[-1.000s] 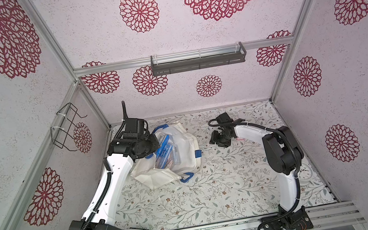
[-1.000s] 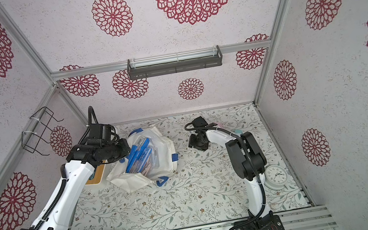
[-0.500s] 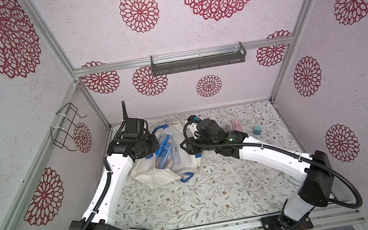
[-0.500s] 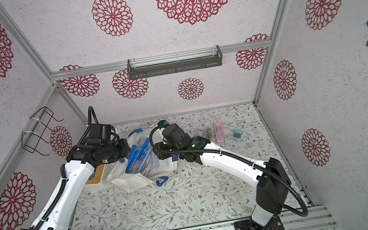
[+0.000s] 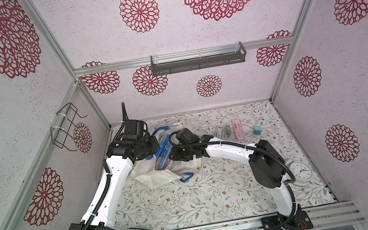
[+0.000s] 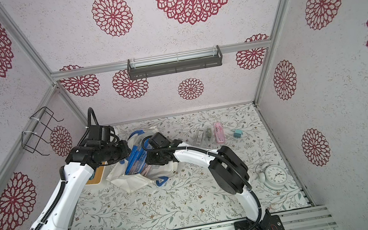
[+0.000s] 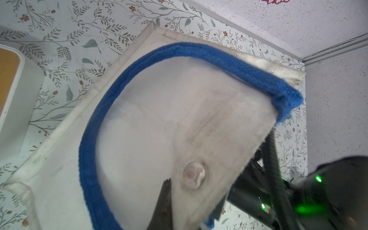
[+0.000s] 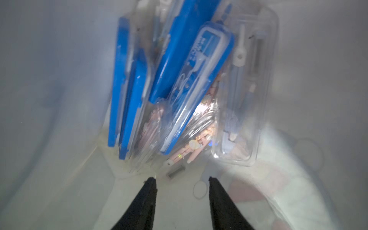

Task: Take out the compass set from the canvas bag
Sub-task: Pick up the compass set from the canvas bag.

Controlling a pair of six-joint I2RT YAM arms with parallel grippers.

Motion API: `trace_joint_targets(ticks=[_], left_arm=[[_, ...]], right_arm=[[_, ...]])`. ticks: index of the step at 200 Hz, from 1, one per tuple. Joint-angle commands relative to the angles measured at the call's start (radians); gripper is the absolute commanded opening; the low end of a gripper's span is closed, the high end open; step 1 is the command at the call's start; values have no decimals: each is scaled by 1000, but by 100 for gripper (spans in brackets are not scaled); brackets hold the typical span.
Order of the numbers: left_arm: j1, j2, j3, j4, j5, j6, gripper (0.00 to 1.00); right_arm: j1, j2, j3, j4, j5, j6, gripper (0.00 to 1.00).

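The canvas bag [image 5: 162, 175] [image 6: 136, 182], off-white with blue handles, lies at the table's back left, its mouth held up. My left gripper [image 5: 156, 144] [image 6: 126, 152] is shut on the bag's upper rim. In the left wrist view one dark finger [image 7: 164, 201] presses the fabric flap [image 7: 199, 139] beside a snap button; the other finger is hidden. My right gripper [image 5: 172, 157] [image 6: 149, 160] [image 8: 182, 181] sits in the bag's mouth, open, nothing between its fingers. Just ahead of it lie several compass set cases, blue ones [image 8: 191, 79] [image 5: 162, 152] and a clear one [image 8: 246, 89].
On the table right of the bag lie a clear case [image 5: 224, 131], a pink case [image 5: 237, 129] and a small teal block [image 5: 257, 130]. A white alarm clock [image 6: 275, 176] stands at the right front. A white box with a wooden top [image 6: 96, 175] sits left of the bag.
My right arm has swung left from the cases on the table to the bag, and its gripper now points into the mouth. The left gripper has kept its hold.
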Motion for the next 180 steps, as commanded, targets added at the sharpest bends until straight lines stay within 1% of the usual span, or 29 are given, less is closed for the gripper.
trace_joint_targets(ticks=[1, 15, 30, 56, 104, 125, 156, 180], left_arm=[[4, -45, -19, -1, 11, -5, 0], [4, -49, -26, 3, 13, -7, 0], [4, -51, -29, 6, 18, -11, 0], [4, -50, -29, 10, 23, -10, 0], [4, -35, -19, 15, 37, -5, 0], [3, -26, -16, 20, 44, -9, 0], [0, -15, -6, 20, 46, -10, 0], [0, -15, -4, 21, 40, -15, 0]], right_arm=[[-41, 8, -31, 193, -34, 342, 47], [-46, 28, -86, 320, -4, 461, 48], [-51, 60, -82, 379, 7, 512, 48], [-52, 98, -41, 396, 23, 533, 48], [-58, 157, -12, 427, 30, 586, 47], [-61, 194, 23, 446, 28, 606, 45], [-52, 252, 111, 410, 12, 606, 39], [-46, 282, 133, 420, -6, 618, 35]])
